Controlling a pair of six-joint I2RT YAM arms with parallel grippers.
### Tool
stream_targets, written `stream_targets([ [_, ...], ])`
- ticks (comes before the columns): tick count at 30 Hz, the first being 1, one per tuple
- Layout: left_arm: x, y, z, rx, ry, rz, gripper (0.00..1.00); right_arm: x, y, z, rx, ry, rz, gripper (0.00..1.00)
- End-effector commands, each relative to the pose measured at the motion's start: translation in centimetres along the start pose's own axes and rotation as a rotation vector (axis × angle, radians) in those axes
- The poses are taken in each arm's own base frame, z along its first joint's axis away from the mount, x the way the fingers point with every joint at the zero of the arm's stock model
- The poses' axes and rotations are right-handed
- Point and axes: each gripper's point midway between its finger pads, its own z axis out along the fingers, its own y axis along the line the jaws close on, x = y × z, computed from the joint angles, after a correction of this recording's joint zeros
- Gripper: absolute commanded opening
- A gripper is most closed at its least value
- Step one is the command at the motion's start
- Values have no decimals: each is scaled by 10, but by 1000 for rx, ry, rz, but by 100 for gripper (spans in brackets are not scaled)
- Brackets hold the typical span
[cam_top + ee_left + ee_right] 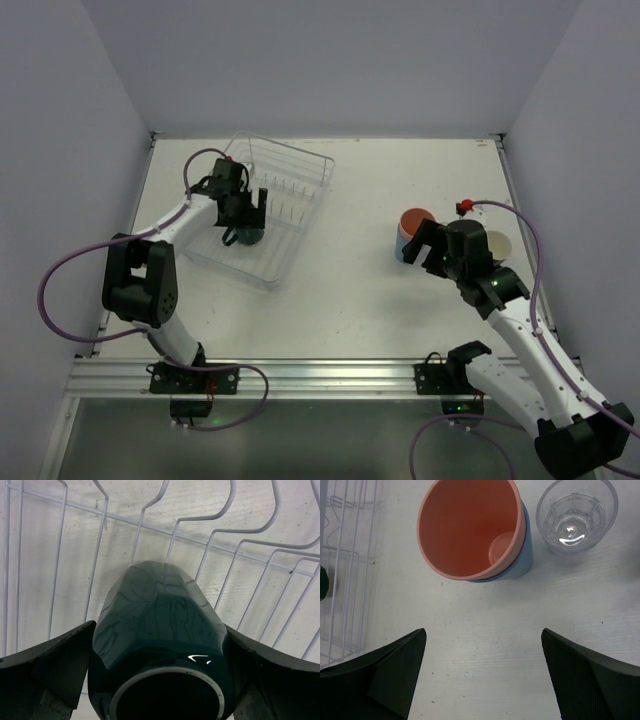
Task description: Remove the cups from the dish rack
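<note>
Fingers of the left gripper stand spread wide on either side of the dark teal mug, their inner edges right up against its glossy sides. From the wrist view I cannot tell whether they are pressing on it or only flanking it. The mug sits inside the dish rack, near the rack's lower left part, with the rack's thin wires running behind it. One round end, ringed in a pale band, faces the wrist camera; I cannot tell whether that is the mouth or the base.

Over on the other side, the right gripper hangs above the bare table with its jaws as far apart as the left ones and nothing between them. Just ahead of it stands the salmon-pink tumbler, upright and nested inside the light-blue tumbler, so only a strip of blue shows below the pink rim. A small clear glass stands upright just beside that pair, apart from it. These three cups are out on the table, well away from the rack, whose edge shows at the left of the right wrist view.
</note>
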Motion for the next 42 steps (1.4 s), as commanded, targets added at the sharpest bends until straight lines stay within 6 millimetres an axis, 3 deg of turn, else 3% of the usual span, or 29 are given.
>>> stream_targets([
  [1, -8, 2, -8, 8, -28, 28, 100, -13, 8, -1, -21, -47, 5, 99],
  [6, -19, 4, -12, -7, -47, 58, 100, -11, 9, 0, -20, -40, 2, 99],
  [17, -22, 5, -9, -1, -46, 121, 100, -9, 11, 2, -20, -31, 0, 99],
  [21, -22, 3, -7, 9, -46, 128, 91, -7, 11, 4, -20, -24, 1, 99],
  [24, -16, -1, -3, 32, -25, 128, 70, -8, 12, 3, -21, -27, 3, 99],
  [25, -16, -1, -3, 34, -26, 125, 52, -7, 12, 3, -22, -25, 1, 99],
  [27, -16, -1, -3, 35, -26, 120, 27, -7, 12, 3, -22, -23, -2, 99],
  [28, -17, -1, -4, 34, -28, 116, 0, -7, 12, 4, -20, -23, -3, 99],
  [29, -18, -2, -5, 34, -31, 109, 0, -6, 12, 4, -21, -20, -5, 99],
  [32, -27, -5, -18, 40, -74, 93, 0, -8, 12, 2, -18, -25, -8, 99],
  [35, -47, -10, -42, 58, -160, 73, 0, -12, 17, -4, -42, -39, -6, 99],
  [42, -106, -26, -122, 121, -356, 41, 0, -12, 52, -15, -221, -4, 20, 99],
])
